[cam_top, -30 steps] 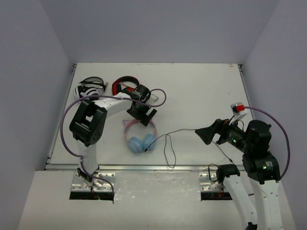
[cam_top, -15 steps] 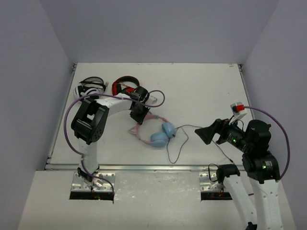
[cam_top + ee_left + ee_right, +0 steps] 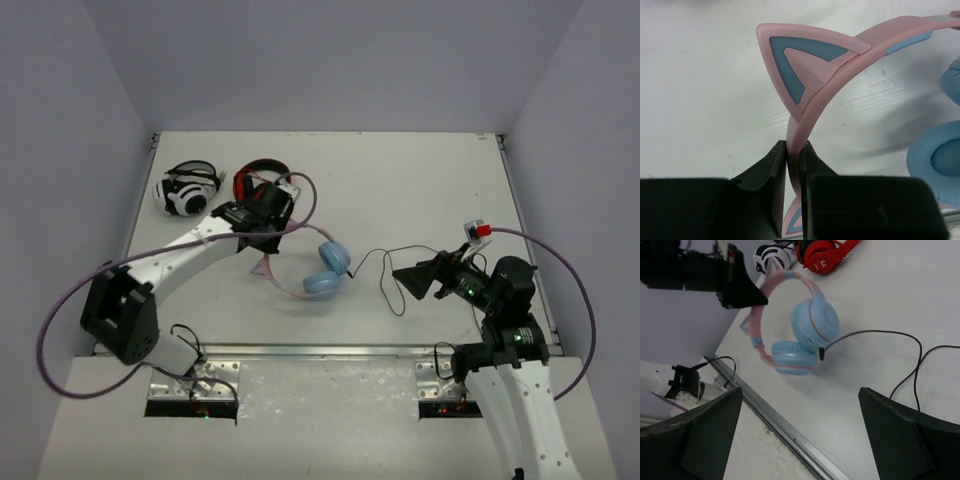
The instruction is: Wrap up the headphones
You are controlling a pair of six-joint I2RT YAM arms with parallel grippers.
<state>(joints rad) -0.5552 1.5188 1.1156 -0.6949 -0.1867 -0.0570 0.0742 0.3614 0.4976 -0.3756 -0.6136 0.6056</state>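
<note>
White tabletop (image 3: 420,180), pale lilac walls, two arms. Nearest, the right gripper (image 3: 402,276) gapes wide, holding nothing. The left gripper (image 3: 794,147) is clenched on the pink headband of the headphones (image 3: 323,285), mid-table, black cable (image 3: 875,331) trailing right. Farther back: a red pair (image 3: 822,257), partly hidden, and a white pair (image 3: 185,190).

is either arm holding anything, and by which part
The left pincer grips the headphones by their pink headband, beside a cat ear; the right pincer is open, empty.
</note>
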